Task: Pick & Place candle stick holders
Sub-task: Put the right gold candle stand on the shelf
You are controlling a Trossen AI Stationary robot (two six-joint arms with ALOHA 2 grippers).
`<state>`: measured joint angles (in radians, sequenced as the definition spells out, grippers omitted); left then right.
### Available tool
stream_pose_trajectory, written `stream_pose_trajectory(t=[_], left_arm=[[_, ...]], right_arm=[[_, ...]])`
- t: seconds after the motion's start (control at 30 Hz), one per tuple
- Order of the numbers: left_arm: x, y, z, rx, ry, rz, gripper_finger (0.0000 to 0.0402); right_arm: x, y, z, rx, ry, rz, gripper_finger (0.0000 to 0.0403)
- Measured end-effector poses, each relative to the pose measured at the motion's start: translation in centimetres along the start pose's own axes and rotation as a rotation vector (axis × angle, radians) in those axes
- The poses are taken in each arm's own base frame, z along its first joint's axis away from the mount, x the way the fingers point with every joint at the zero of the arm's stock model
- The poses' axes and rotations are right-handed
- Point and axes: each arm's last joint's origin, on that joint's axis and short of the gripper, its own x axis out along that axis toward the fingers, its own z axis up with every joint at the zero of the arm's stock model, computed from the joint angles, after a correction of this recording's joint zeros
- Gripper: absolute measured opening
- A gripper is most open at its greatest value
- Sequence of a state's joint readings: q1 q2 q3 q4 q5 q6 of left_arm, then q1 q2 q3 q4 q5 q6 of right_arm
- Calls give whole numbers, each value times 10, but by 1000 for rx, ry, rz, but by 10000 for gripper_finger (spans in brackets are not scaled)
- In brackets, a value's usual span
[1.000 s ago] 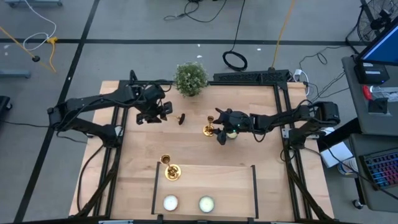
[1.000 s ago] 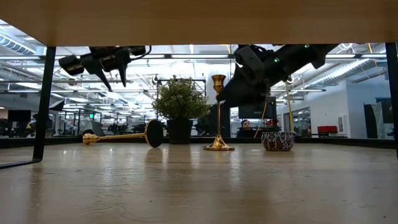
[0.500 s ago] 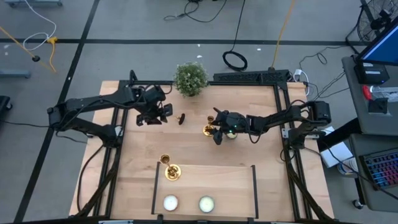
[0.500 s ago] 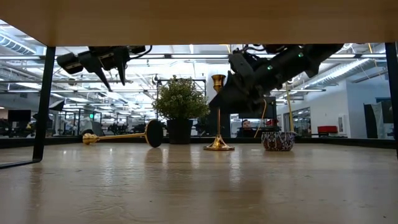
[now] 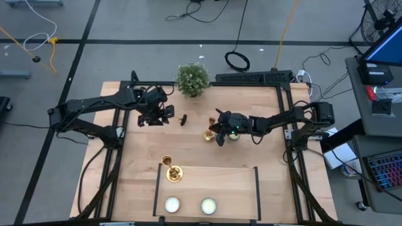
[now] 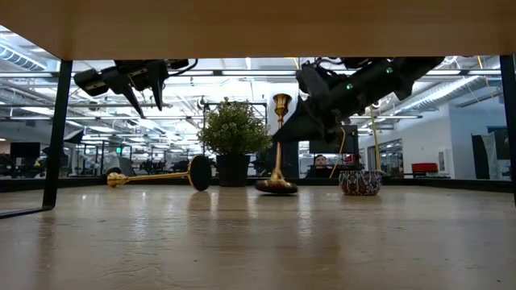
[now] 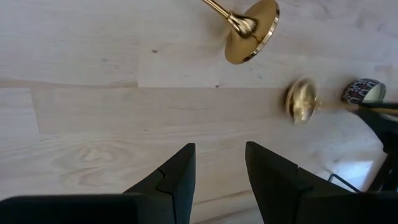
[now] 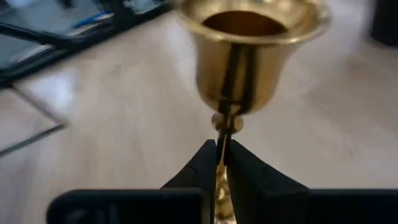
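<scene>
Near table centre, right gripper (image 5: 218,130) pinched shut on the thin stem of the standing candlestick (image 6: 279,145), just under the cup. Cup up, long axis close to vertical though leaning slightly; base (image 6: 276,187) appears to be tipping off the wood on one side, hard to be sure from table height. Grip from the side, fingers (image 8: 205,163) pressed against the stem in the wrist view. Clearly the nearer arm for this piece.

Toward the far left part of the table, left gripper (image 5: 153,116) hanging above the wood, fingers (image 7: 177,177) partly apart, holding nothing. Just beside it, the fallen candlestick (image 6: 157,176), lying on its side, long axis along the table, flared base toward the potted plant (image 5: 192,79).

Closer to the front, the third candlestick (image 5: 171,169) at the corner of the marked rectangle; upright or not, cannot tell.

Count: brass candlesticks, three. Tealights (image 5: 172,204), two, inside the rectangle. Patterned bowl (image 6: 359,182), one, beside the right gripper. Plant, one.
</scene>
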<state>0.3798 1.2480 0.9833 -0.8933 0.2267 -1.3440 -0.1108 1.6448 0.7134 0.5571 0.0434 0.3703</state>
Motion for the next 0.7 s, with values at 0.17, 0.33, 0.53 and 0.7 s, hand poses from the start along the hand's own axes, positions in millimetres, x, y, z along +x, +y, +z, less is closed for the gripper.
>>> stream_pose_trajectory(t=[0.17, 0.33, 0.53, 0.7], left_arm=[[0, 0, 0, 8, -7, 2, 145], [0, 2, 0, 51, -14, 21, 145], [0, 9, -4, 108, -66, 128, 145], [0, 15, -10, 106, -86, 208, 145]], right_arm=[[0, 1, 0, -10, 6, 22, 22], [-7, 5, 12, -46, -13, 25, 9], [-20, 21, 55, -102, -72, 42, 11], [-37, 39, 98, -145, -114, 58, 10]])
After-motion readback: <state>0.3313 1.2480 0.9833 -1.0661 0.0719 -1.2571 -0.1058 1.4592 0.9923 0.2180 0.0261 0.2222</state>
